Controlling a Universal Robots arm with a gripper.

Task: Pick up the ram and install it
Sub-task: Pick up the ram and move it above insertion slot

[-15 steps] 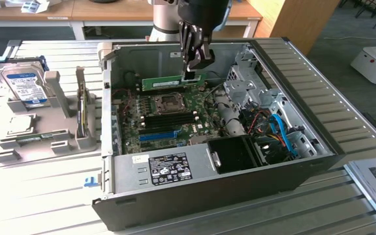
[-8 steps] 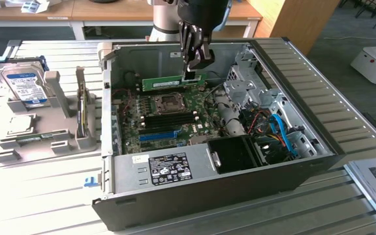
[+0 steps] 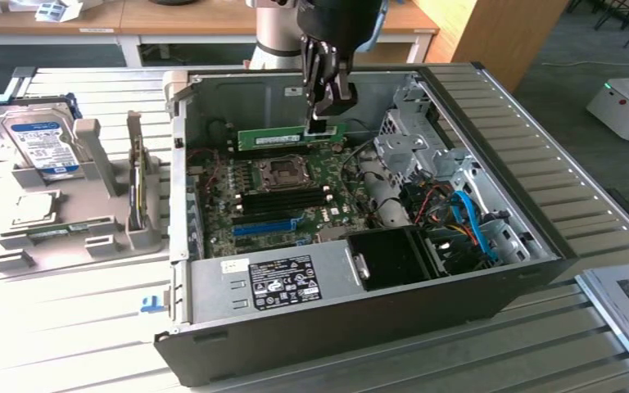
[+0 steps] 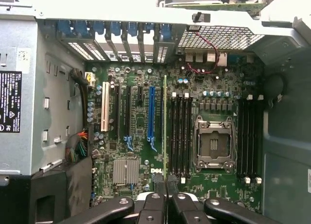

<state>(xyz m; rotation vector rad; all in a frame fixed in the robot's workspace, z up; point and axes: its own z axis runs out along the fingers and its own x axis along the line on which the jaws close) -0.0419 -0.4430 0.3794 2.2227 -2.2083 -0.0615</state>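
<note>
The claw (image 3: 320,124) (image 4: 165,185) is pinched nearly shut on the ram (image 3: 276,137) (image 4: 165,127), its black fingers (image 4: 154,200) clamped on either face of the thin green stick. In the exterior view it grips the stick by the end toward that view's right, and the rest reaches out level toward that view's left. The ram hangs inside the open computer case (image 3: 533,246), above the motherboard (image 3: 260,209), not seated in anything. In the wrist view it shows edge-on as a narrow green line between the long blue slot (image 4: 151,117) and the bank of black memory slots (image 4: 181,134) beside the socket (image 4: 213,146). Nearer the exterior camera, a power supply with a black label (image 3: 282,282) fills the case's front corner. Outside the case, toward the exterior view's left, a grey rack (image 3: 107,188) on the slatted table (image 3: 74,327) holds an upright hard drive (image 3: 43,143) and a second green stick (image 3: 69,228) lying low in it.
</note>
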